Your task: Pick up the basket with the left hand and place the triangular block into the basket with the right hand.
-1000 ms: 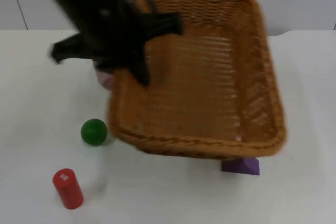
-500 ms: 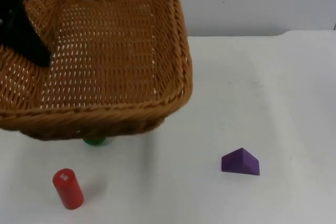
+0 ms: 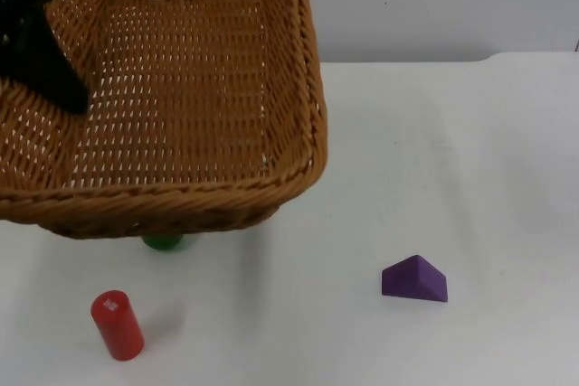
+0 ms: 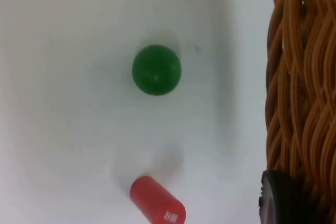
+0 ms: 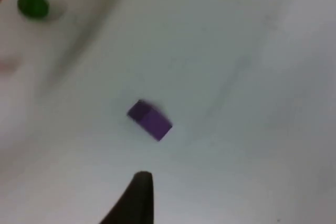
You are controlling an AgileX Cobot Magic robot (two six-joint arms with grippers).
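Observation:
A brown wicker basket point(image 3: 181, 106) hangs tilted above the table's left side, and my left gripper point(image 3: 41, 47) is shut on its left rim. The rim point(image 4: 302, 93) also runs past a black fingertip point(image 4: 281, 200) in the left wrist view. The purple triangular block point(image 3: 414, 279) lies on the white table to the right of the basket and nearer the front, with nothing touching it. My right gripper point(image 5: 137, 198) hovers high over the table, with the block point(image 5: 149, 119) a short way ahead of it.
A green ball point(image 3: 163, 242) peeks out from under the basket's front edge and lies in the open on the table point(image 4: 156, 70). A red cylinder point(image 3: 117, 324) stands at the front left. White table lies open around the purple block.
The basket has swung left and upward, uncovering the purple block and hiding most of the green ball. In the last half second it has barely shifted.

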